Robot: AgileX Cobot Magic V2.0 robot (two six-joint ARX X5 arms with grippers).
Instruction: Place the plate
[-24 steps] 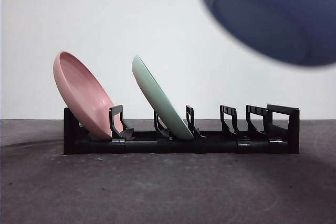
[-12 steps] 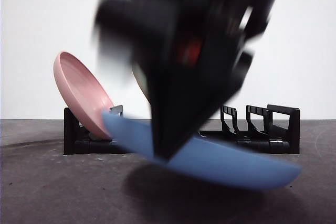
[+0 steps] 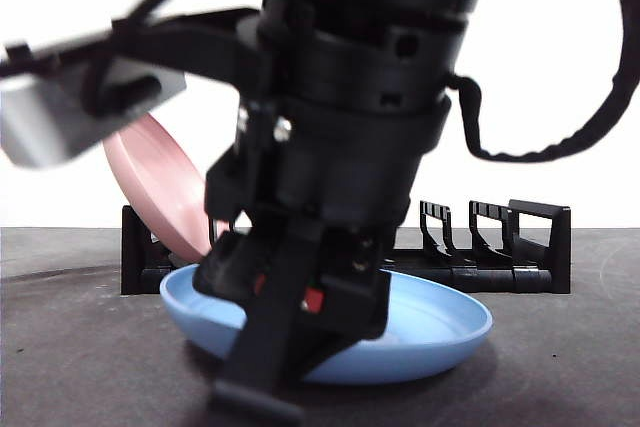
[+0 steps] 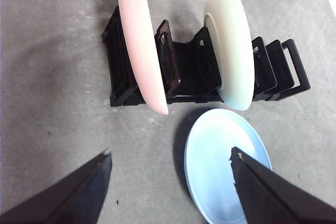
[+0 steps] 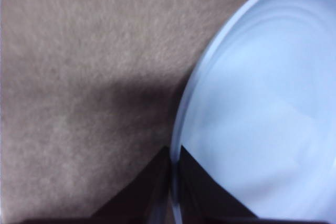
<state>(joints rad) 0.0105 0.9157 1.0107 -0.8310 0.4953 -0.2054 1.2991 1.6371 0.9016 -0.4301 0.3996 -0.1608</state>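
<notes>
While the front view was mostly filled by my right arm, dark and blurred, I could see under it the blue plate [image 3: 440, 332] lying low on the table [image 3: 80, 367] in front of the black rack [image 3: 500, 247], with a large part of the pink plate [image 3: 160, 187] showing behind. The right gripper [image 3: 285, 347] reached down steeply to the plate's near rim. My right wrist view gave what the front could not: the two jaws pressed together on the blue plate's [image 5: 262, 119] rim, one on each face of it, with bare grey table [image 5: 79, 77] beside.

The left wrist view showed the whole layout from above (only part of that was readable from table height). The pink plate [image 4: 137, 40] and the pale green plate [image 4: 231, 45] stood leaning in separate slots of the rack [image 4: 184, 66], and the blue plate [image 4: 223, 166] lay on the table [image 4: 52, 77] just beside the rack, below the green one. My left gripper [image 4: 170, 182] hung high above with its jaws wide apart, holding nothing.
</notes>
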